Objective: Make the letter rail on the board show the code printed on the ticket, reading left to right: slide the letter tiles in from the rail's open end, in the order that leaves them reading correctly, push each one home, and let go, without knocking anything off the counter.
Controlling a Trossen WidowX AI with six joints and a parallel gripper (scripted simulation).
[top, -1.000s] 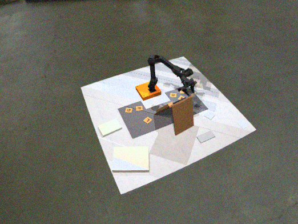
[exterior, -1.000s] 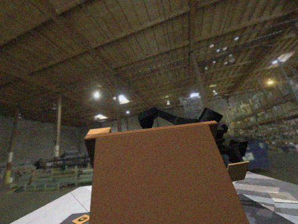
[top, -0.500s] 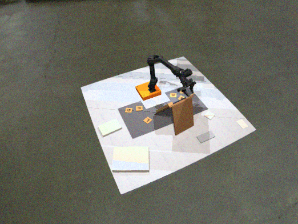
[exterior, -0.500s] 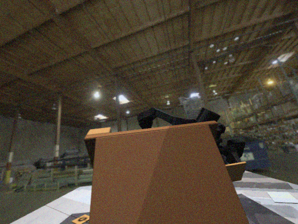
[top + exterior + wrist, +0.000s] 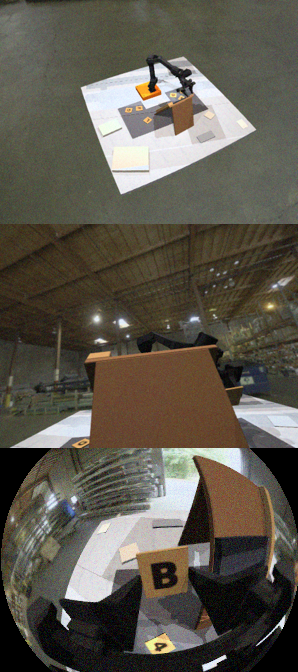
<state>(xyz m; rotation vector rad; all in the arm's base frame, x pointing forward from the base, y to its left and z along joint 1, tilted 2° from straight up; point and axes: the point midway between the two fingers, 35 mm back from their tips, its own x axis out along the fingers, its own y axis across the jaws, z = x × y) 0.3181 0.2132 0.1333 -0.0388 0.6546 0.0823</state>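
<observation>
My gripper is shut on the orange B tile, held upright with its letter facing the wrist camera. It is beside the brown board, near one end of it. The board's letter face, rail and ticket code cannot be read here. A 4 tile lies on the dark mat below the gripper. A G tile lies on the mat's far side, near two other tiles. Another tile lies near the arm.
The arm's orange base stands behind the dark mat. A large cream slab, a pale green block, a grey slab and small cream pieces lie on the counter. An orange block is at the board's top.
</observation>
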